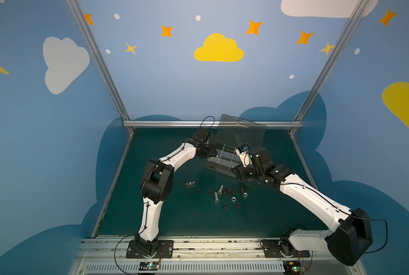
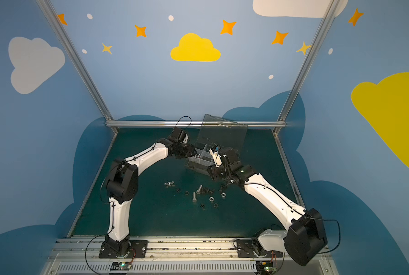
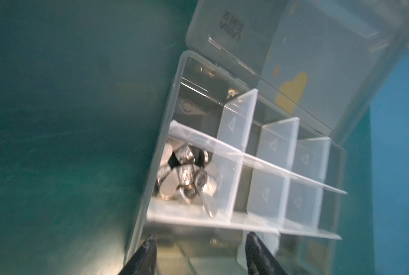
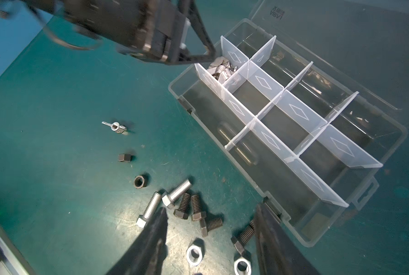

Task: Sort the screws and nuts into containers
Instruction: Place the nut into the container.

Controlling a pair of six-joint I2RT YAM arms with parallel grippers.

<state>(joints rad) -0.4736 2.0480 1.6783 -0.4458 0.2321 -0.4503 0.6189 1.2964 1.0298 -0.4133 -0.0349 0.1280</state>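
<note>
The clear organizer box (image 4: 296, 112) (image 1: 219, 164) stands with its lid (image 1: 240, 133) up. My left gripper (image 3: 202, 236) (image 4: 198, 54) hangs open over the box's end, holding nothing. The left-end container of the middle row holds a pile of silver winged pieces (image 3: 186, 176); the other containers look bare. My right gripper (image 4: 210, 208) is open above the loose screws on the mat: silver bolts (image 4: 148, 210), black screws (image 4: 197, 207), silver nuts (image 4: 194, 255), black nuts (image 4: 140, 181) and one winged piece (image 4: 115, 126). In both top views the loose parts (image 1: 222, 195) (image 2: 198, 192) lie in front of the box.
Green mat (image 1: 175, 214) inside a blue-walled booth, with an aluminium rail (image 1: 210, 123) behind the box. Both arm bases sit on the front rail (image 1: 198, 247). The right arm's elbow (image 1: 348, 238) overhangs the front right corner.
</note>
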